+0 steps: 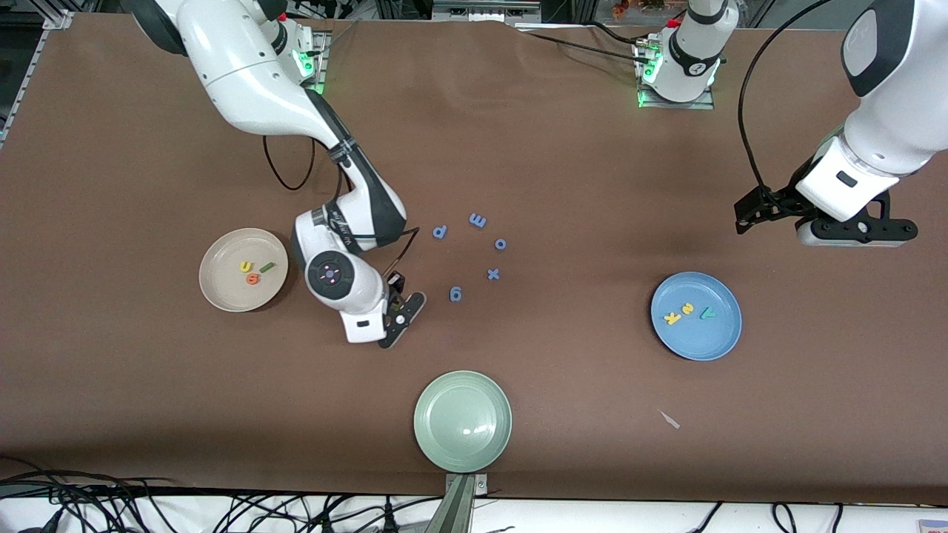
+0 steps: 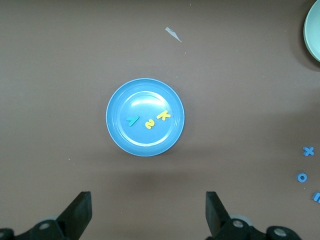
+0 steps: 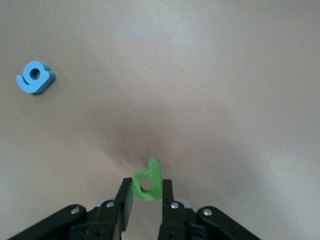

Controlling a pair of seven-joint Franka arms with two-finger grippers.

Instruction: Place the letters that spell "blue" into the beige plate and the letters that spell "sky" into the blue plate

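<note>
Right end effector (image 3: 146, 197) pinches the green b (image 3: 148, 181) edgewise; it may slip before reaching the beige plate (image 1: 215, 289). Left end effector (image 2: 147, 215), spread, waits over the bench near the blue plate (image 2: 120, 135).

Bare counter (image 1: 563, 170) is left betw. the blue letters (image 1: 474, 255) and blue plate (image 1: 696, 316); passage twd. beige plate (image 1: 244, 269) is blocked by right arm (image 1: 348, 222).

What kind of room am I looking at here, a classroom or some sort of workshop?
Most likely a robotics lab. Two white arms are bolted to a brown table, the right gripper pinches a green foam letter, and loose cables trail along the table's edge.
</note>
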